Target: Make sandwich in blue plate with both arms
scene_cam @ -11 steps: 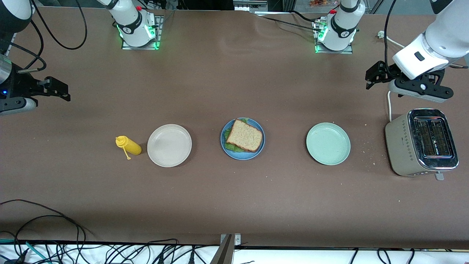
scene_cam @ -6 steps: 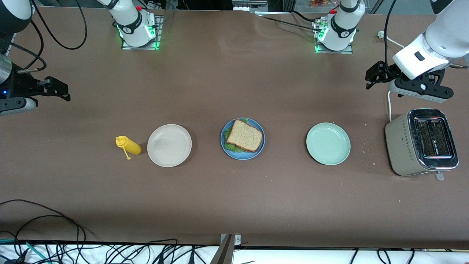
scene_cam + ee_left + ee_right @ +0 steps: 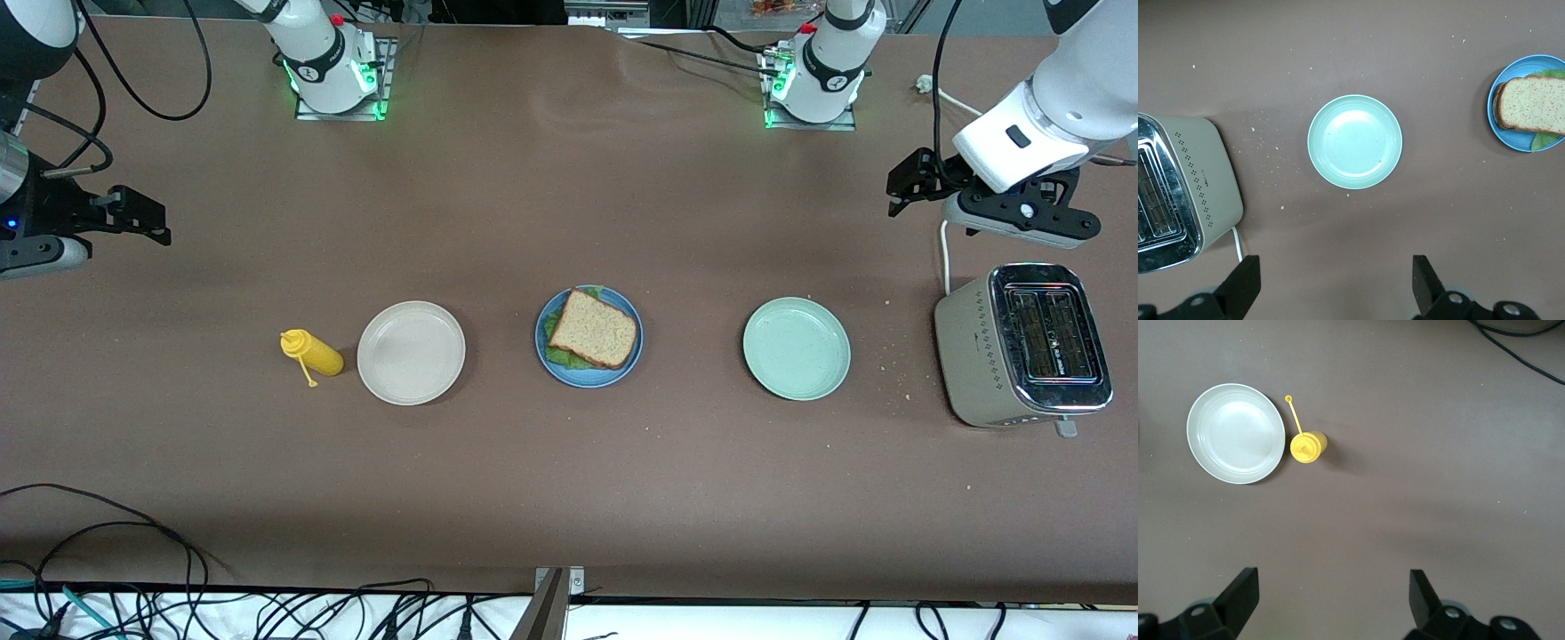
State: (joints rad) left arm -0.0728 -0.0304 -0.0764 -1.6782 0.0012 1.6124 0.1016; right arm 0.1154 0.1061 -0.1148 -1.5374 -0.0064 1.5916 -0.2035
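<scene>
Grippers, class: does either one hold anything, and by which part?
Nothing is held. The left gripper and right gripper hang open over bare table; the sandwich lies on the blue plate.

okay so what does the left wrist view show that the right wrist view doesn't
Only the left wrist view shows the toaster, the empty mint-green plate beside it, and the blue plate with the sandwich on it, plus the open left gripper over bare table.

Only the right wrist view shows the empty beige-white plate, the yellow squeeze bottle standing beside it, and the open right gripper.

Both show the brown table and a pair of spread, empty black fingers.
</scene>
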